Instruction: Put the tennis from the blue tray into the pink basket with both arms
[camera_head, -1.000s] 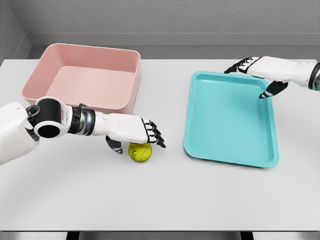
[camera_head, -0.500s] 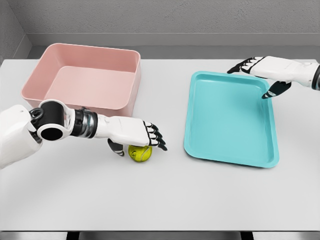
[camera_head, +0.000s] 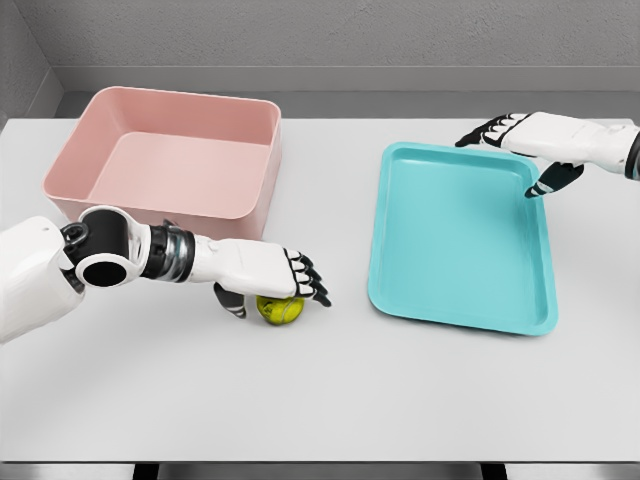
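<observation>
A yellow-green tennis ball (camera_head: 281, 310) lies on the white table between the pink basket (camera_head: 170, 160) and the blue tray (camera_head: 460, 235). My left hand (camera_head: 270, 285) is low over the ball, palm down, fingers stretched past it and thumb behind it on the left; the palm hides the ball's top. The fingers are not closed round the ball. My right hand (camera_head: 520, 150) hovers over the tray's far right corner, fingers spread, holding nothing. The tray and the basket hold nothing.
The table (camera_head: 320, 390) runs wide in front of the ball. Its front edge is near the bottom of the picture. A grey wall stands behind the basket and tray.
My left hand has sunk lower onto the ball and now covers more of it. The ball has stayed in place. The right hand has barely moved.
</observation>
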